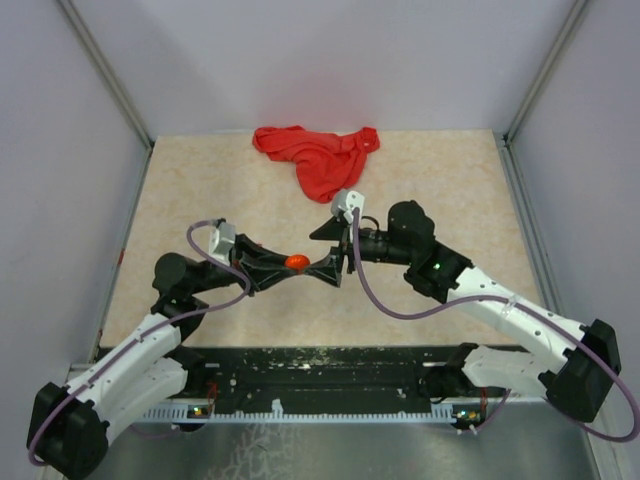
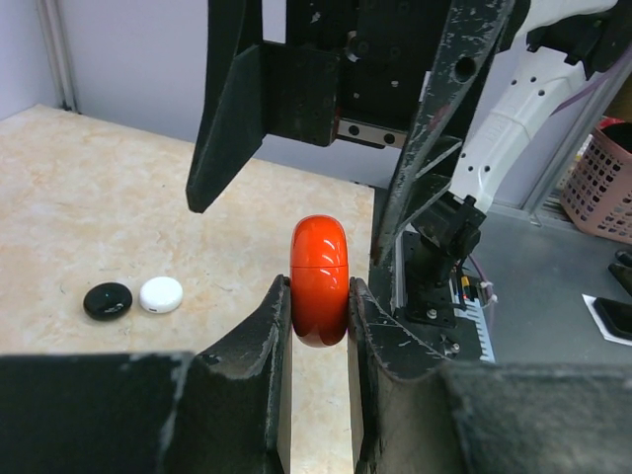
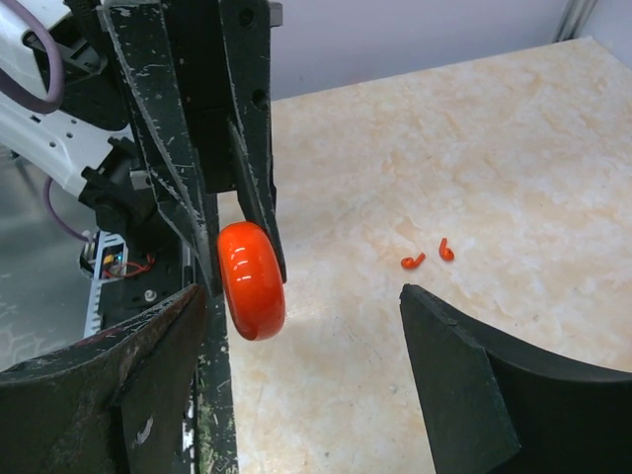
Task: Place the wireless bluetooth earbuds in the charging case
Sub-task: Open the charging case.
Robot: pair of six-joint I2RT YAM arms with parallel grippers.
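Observation:
A round, glossy red charging case [image 1: 295,262] is closed and clamped on edge between the fingers of my left gripper [image 2: 318,301], held above the table. It also shows in the right wrist view [image 3: 252,279]. My right gripper [image 1: 326,257] faces it with jaws wide open and empty. Its fingers [image 2: 232,109] straddle the case without touching it. Two tiny red earbuds [image 3: 413,261] [image 3: 445,250] lie loose on the table beyond the case. The black and white earbuds are out of view.
A round black case [image 2: 107,299] and a round white case [image 2: 160,294] lie side by side on the beige tabletop. A crumpled red cloth [image 1: 320,160] lies at the back. A pink basket [image 2: 602,183] stands off the table.

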